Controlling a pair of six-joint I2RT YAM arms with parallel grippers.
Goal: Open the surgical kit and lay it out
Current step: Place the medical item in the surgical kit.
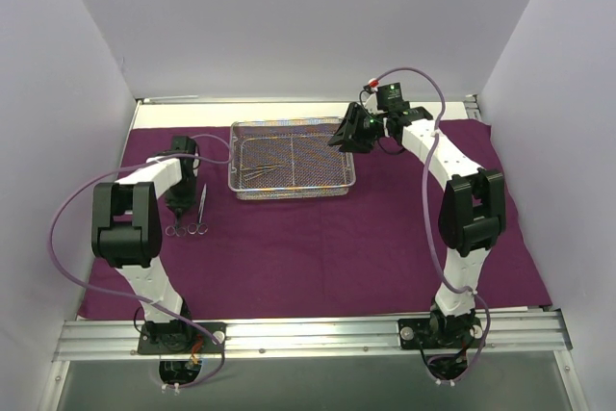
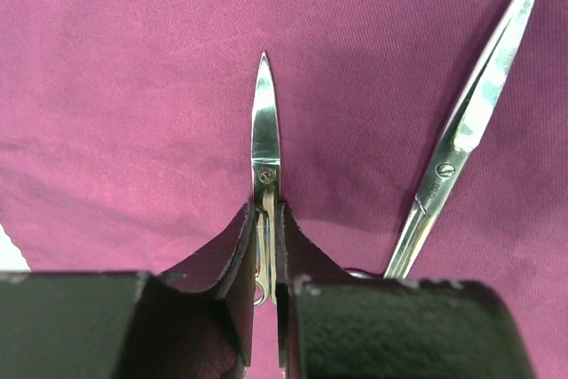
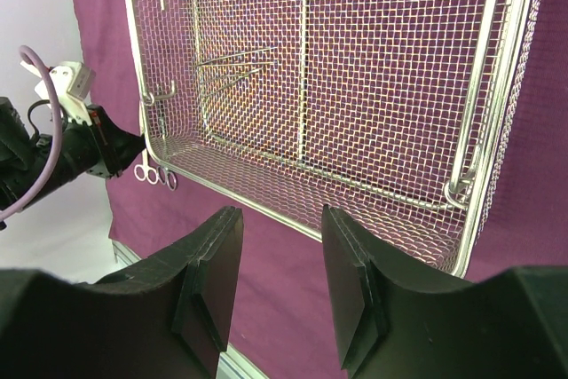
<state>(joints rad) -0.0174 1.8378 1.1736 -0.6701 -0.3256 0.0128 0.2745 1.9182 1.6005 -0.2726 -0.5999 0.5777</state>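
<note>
The dark purple cloth wrap (image 1: 318, 238) lies spread flat over the table. On it, at the back middle, stands the silver wire-mesh tray (image 1: 238, 156), with slim instruments (image 1: 262, 172) lying inside. My left gripper (image 1: 179, 209) is on the left, low over the cloth and shut on a small pair of scissors (image 2: 265, 144), whose blade sticks out past the jaws. A second, longer pair of scissors (image 2: 461, 126) lies on the cloth just to its right. My right gripper (image 1: 345, 134) hovers at the tray's right end, open and empty (image 3: 282, 246). The tray rim (image 3: 248, 194) lies just beyond its fingers.
White walls close in the left, back and right sides. A metal rail (image 1: 308, 334) carrying both arm bases runs along the near edge. A purple cable (image 1: 67, 228) loops out from the left arm. In the right wrist view the left arm (image 3: 62, 157) shows beyond the tray.
</note>
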